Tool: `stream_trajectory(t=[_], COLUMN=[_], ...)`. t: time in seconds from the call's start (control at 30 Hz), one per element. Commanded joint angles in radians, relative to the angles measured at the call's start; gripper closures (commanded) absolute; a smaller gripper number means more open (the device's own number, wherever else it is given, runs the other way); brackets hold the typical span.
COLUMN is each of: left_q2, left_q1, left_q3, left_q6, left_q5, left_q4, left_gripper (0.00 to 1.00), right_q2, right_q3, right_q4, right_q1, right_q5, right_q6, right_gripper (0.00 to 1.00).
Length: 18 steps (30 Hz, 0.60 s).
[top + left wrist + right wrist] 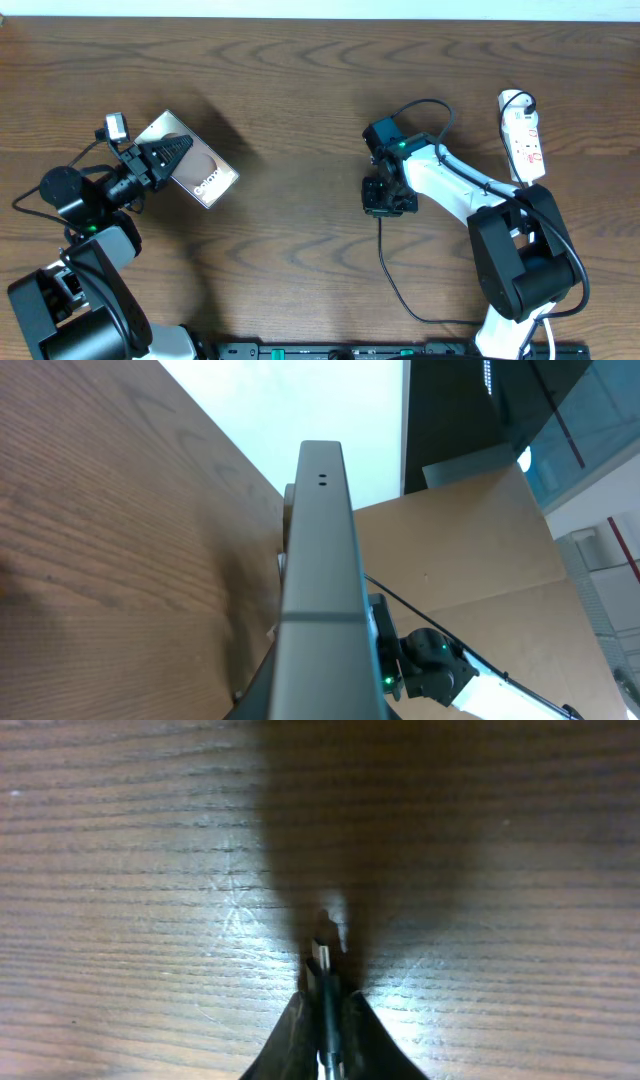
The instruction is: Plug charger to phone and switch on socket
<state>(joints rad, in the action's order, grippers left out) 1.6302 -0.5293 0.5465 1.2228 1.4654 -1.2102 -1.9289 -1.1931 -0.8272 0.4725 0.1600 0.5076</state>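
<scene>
The phone (200,172), a flat slab with "Galaxy" lettering, is held at its near end by my left gripper (165,155), flat above the table's left side. In the left wrist view its grey edge (320,560) fills the middle. My right gripper (388,197) hovers over the table's middle, shut on the charger plug (322,970), whose metal tip points at the wood. The black charger cable (385,265) trails from it toward the front edge. The white socket strip (523,135) lies at the far right.
The right arm's white link (450,185) lies between the gripper and the socket strip. A black rail (380,350) runs along the front edge. Brown cardboard (480,570) shows behind the table in the left wrist view.
</scene>
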Motion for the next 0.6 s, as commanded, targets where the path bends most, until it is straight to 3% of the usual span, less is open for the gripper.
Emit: stream_trajectory(t=[0.0, 0.07, 0.57], left_q2=[-0.013, -0.013, -0.013], left_q1=[-0.004, -0.004, -0.004], left_q3=[0.0, 0.0, 0.0], left_q6=[-0.018, -0.018, -0.018], left_q5=[0.02, 0.02, 0.02], left_q4=[-0.011, -0.011, -0.011], left_gripper=[0.92, 0.93, 0.93], right_q2=[-0.053, -0.053, -0.053], right_q3=[0.024, 0.024, 0.025], right_q4=[-0.004, -0.004, -0.106], right_q1=[0.01, 0.01, 0.041], right_q5=[-0.01, -0.01, -0.011], right_q6=[0.011, 0.011, 0.011], right_gripper=[0.96, 0.99, 0.99])
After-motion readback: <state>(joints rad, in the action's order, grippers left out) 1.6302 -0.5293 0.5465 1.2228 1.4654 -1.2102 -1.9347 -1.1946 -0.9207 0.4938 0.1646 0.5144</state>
